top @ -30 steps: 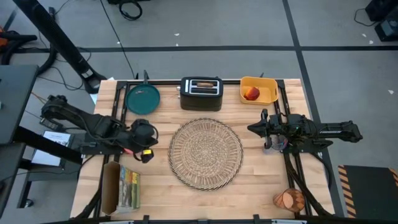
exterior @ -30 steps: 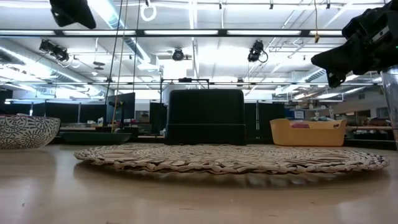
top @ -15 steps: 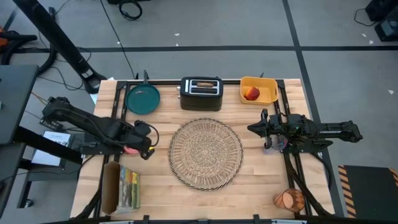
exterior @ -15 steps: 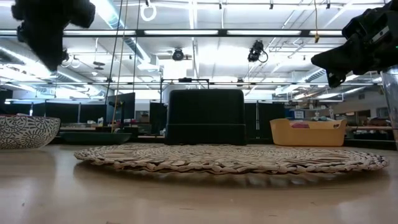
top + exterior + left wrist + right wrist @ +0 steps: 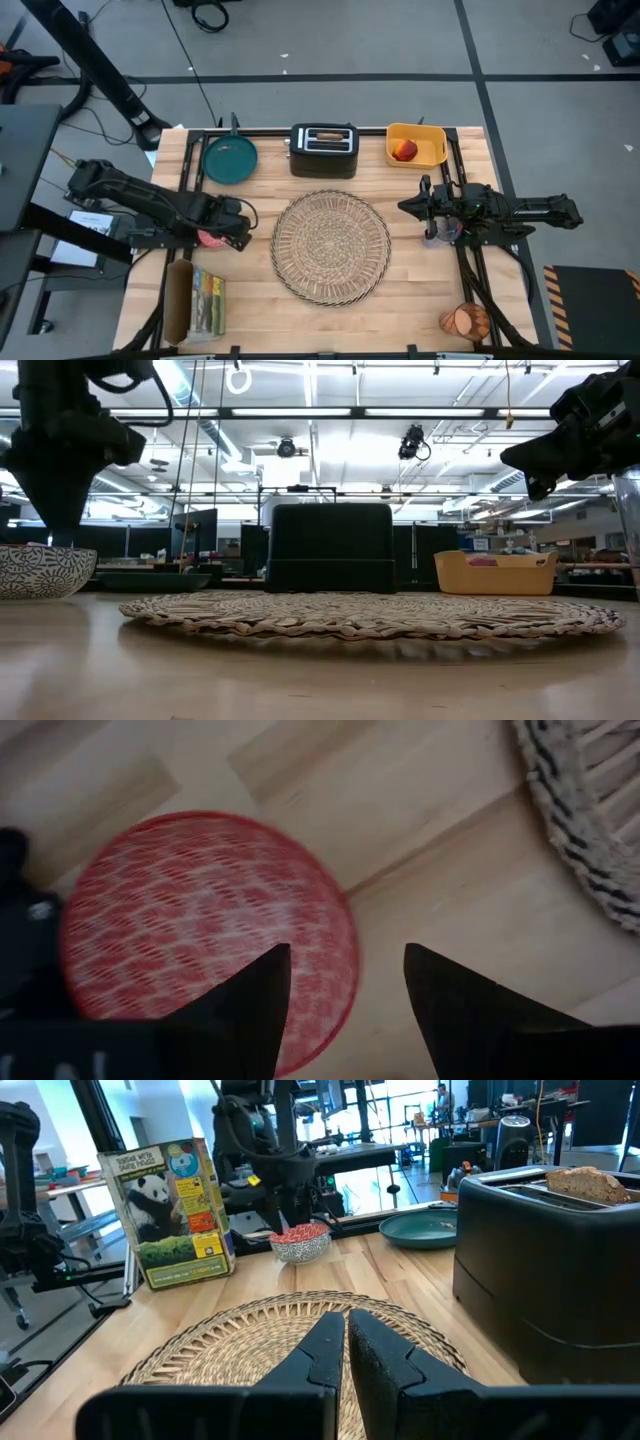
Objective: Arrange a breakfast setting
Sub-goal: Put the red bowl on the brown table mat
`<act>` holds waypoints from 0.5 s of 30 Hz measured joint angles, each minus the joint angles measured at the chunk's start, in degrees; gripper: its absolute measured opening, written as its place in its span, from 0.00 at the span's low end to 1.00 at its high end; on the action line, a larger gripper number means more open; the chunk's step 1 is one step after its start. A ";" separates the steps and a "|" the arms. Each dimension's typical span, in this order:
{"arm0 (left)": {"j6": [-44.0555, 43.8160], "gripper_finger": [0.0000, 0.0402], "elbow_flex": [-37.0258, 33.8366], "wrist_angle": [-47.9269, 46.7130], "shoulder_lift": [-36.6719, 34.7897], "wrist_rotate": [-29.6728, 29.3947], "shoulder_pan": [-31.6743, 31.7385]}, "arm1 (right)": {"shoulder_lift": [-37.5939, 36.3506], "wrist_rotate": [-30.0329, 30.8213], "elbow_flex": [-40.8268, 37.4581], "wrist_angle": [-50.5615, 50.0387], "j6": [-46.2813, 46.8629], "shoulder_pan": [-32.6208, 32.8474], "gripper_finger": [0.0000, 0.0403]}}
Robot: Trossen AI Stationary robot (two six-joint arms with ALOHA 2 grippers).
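**Desk:** One item only sits in place so far, yes?

**Photographer:** Yes, the round woven straw placemat (image 5: pixel 331 245) at the table's centre, with nothing on it. Going left to right: the cereal box (image 5: pixel 203 300) lies at about eight o'clock from the mat. The left gripper (image 5: pixel 232 228) hangs over the small cereal bowl (image 5: pixel 212 238) at nine o'clock, fingers half open, one tip over the bowl's red-patterned inside and the other past its rim. It looks set to close on the rim; nothing is held.

**Desk:** And the back row?

**Photographer:** The dark teal plate (image 5: pixel 229 159) is at eleven o'clock, the black toaster (image 5: pixel 324 150) at twelve with the toast slice (image 5: pixel 325 135) in its slot, and the yellow bin (image 5: pixel 415 145) at one o'clock holding the red fruit (image 5: pixel 405 150).

**Desk:** The right side?

**Photographer:** The right gripper (image 5: pixel 412 207) waits at three o'clock from the mat, fingers pressed together and empty, aimed toward it. A tumbler (image 5: pixel 431 232) stands under that arm. A round orange-brown object (image 5: pixel 464 322) sits at five o'clock; I cannot tell what it is. I see no spoon.

**Desk:** So what remains?

**Photographer:** By my reading, nearly everything: plate, toast, bowl, fruit and tumbler all lie off the mat.
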 joint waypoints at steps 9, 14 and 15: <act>2.22 0.51 -0.12 1.51 10.62 -0.07 -0.09 | 0.00 0.00 -0.02 0.02 0.00 -0.02 0.07; 4.01 0.51 -0.12 6.81 13.83 -0.11 -0.09 | 0.00 0.00 0.00 0.09 0.01 0.00 0.07; 4.09 0.51 -0.12 7.49 14.14 -0.10 -0.09 | 0.00 0.00 0.00 0.04 0.01 -0.02 0.07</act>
